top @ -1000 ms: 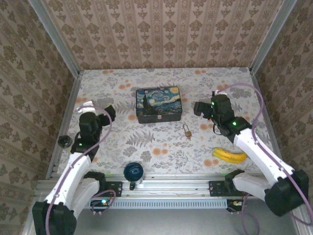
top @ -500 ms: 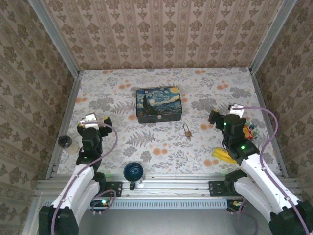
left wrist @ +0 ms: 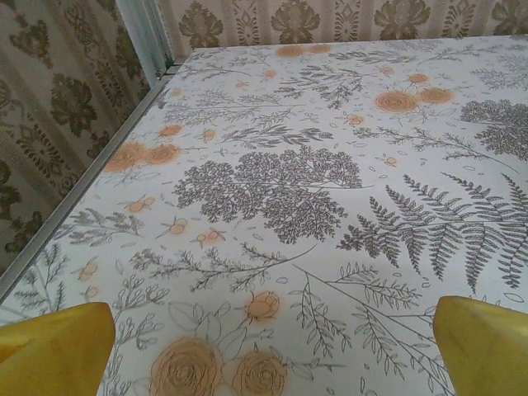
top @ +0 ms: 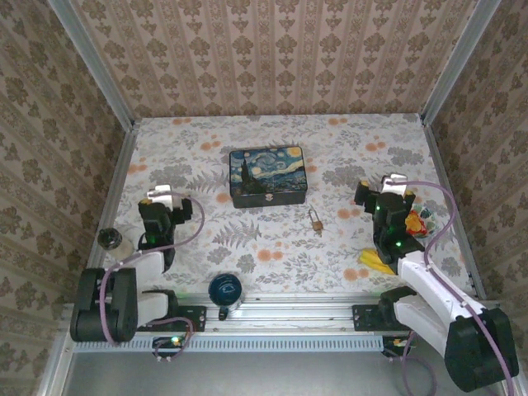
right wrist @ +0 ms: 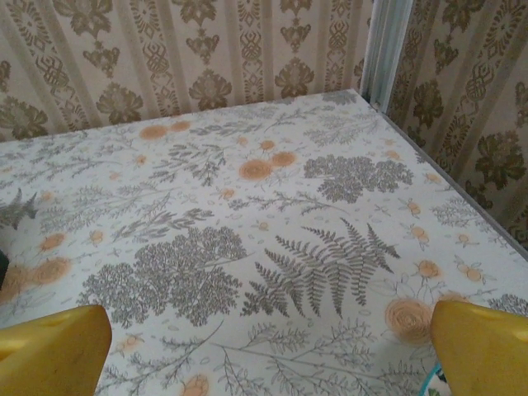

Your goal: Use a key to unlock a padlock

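Observation:
The small brass padlock (top: 315, 219) lies flat on the floral tablecloth, just below the painted tin's right corner. I cannot make out the key as separate from it at this size. My left gripper (top: 165, 200) sits low at the left, well away from the padlock, open and empty. Its yellow fingertips (left wrist: 56, 348) stand wide apart over bare cloth in the left wrist view. My right gripper (top: 381, 193) is to the right of the padlock, also open, with its yellow fingertips (right wrist: 51, 350) far apart and nothing between them.
A Starry Night tin (top: 267, 175) stands at the middle back. A banana (top: 373, 261) lies under my right arm, with a colourful item (top: 423, 219) beside it. A blue round object (top: 225, 289) sits at the near edge and a dark small object (top: 109, 239) at the left. Patterned walls enclose three sides.
The left arm has folded and its gripper has come down. The right gripper has moved away from beside the tin. The padlock has not moved.

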Available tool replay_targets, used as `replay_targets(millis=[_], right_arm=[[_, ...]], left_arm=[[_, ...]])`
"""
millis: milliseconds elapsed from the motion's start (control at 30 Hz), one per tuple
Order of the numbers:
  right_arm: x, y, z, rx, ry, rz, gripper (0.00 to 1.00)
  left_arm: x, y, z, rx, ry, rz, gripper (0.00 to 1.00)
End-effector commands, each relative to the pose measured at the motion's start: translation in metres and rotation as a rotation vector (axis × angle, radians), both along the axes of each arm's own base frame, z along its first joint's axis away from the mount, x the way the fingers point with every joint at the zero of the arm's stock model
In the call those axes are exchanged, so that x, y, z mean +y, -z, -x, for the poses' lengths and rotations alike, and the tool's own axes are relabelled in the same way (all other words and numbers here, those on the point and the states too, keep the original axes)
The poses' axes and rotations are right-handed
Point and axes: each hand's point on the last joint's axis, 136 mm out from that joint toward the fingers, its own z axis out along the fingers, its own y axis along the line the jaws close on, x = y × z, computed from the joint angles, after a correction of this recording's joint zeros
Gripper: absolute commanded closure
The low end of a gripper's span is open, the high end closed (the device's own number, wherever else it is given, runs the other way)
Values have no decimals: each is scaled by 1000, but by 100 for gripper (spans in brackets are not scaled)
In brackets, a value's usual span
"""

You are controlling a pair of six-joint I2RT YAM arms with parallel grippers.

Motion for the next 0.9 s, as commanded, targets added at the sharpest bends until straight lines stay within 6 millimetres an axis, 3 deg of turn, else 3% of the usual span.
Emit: replay_targets(millis=[0,200,333,467,533,867], right_arm=[[-2,-14,-8,-72,-12,1,0],[-4,-9,-12,-83,-17,-9,0],[-4,-6,-14,-99,-30,-14,0],[-4,-1,-18,-111,-48,-8,0],[-3,2,-21,-119,-67,0,0],[-2,13,-37,-131,-119,51,0]], left_arm=[[-5,-27,-19,-108,51,-21,0],[-6,-13,-27,-131,104,-3,0],[-9,8,-34,-103,174,47,0],[-13,8,-44,-62,242,95,0],[-24,11,-47,-25,295,80,0],[-20,11,-48,-25,266,71,0]])
